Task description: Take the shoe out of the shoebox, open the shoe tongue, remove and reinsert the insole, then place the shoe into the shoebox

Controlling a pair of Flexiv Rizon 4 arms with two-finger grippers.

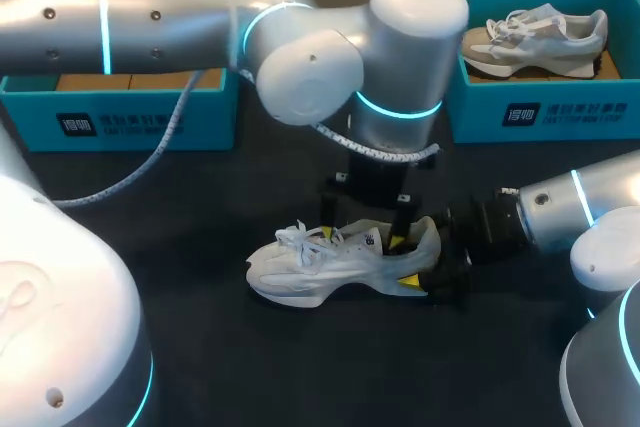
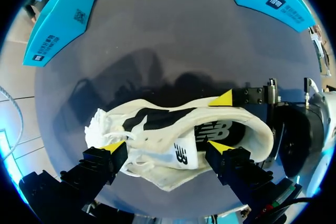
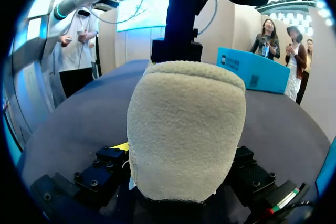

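The shoe [image 1: 330, 265] looks light and soft. Its upper should buckle under a pinch, while the sole and padded heel [image 3: 186, 129] are likely the stiffest places to hold. The tongue [image 2: 178, 153] is floppy, so I judge it best taken near its free edge and drawn toward the laces [image 1: 300, 239], with the heel pinned so the shoe does not skid on the tabletop [image 1: 200, 347].

The shoe lies upright on its sole in the middle of the tabletop, out of both blue boxes, heel toward the right arm [image 1: 600, 207]. The right jaws appear closed on the heel, one finger on each side. The left jaws hang over the shoe's mouth, spread wide and holding nothing. One tip is by the laces, the other at the rim of the opening.

The shoe is white with a chunky sole, white laces and a fleecy cream heel. Its inside is dark, where the insole [image 2: 220, 129] shows.
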